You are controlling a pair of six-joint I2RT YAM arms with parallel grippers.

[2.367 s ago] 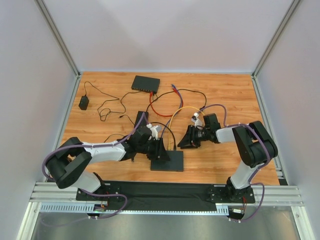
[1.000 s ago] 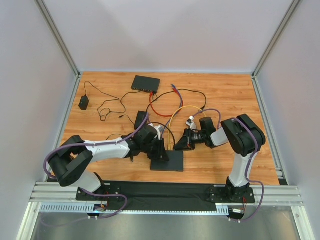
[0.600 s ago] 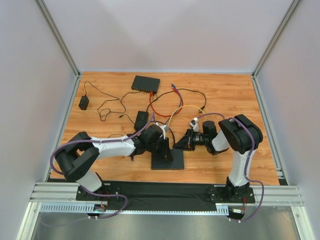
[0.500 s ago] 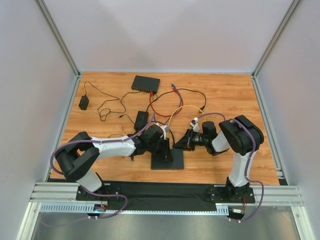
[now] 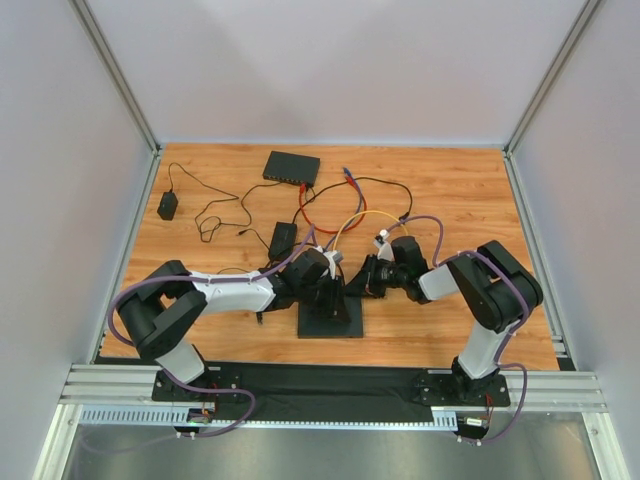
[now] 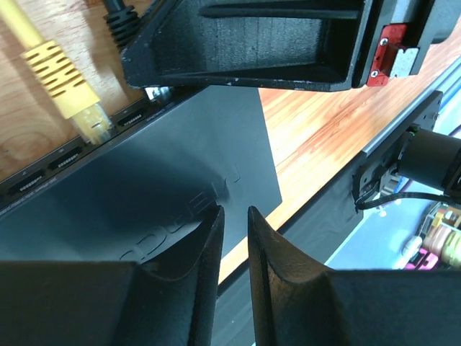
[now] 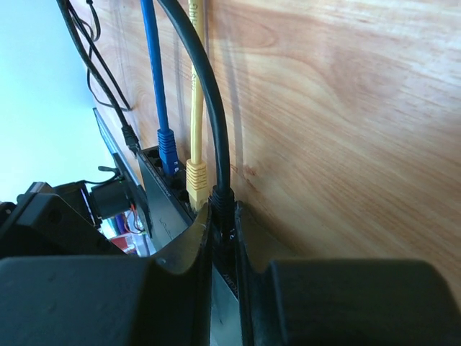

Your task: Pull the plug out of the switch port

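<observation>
On the wooden table (image 5: 450, 195), the left claw (image 6: 234, 238), nearly together, pins the flat black switch (image 5: 330, 318) while the right claw (image 7: 223, 238) clamps the black cable plug (image 7: 220, 198), apparently to pull it free.

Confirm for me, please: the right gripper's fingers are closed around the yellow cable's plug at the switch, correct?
Not quite. The right wrist view shows the right gripper with its fingers closed around the black cable's plug at the switch. The yellow cable's plug sits free in the next port, beside the blue one.

Left pincer (image 6: 234, 274) nearly closed, empty; right pincer (image 7: 222, 259) clamped; both arms stretched inward, low
</observation>
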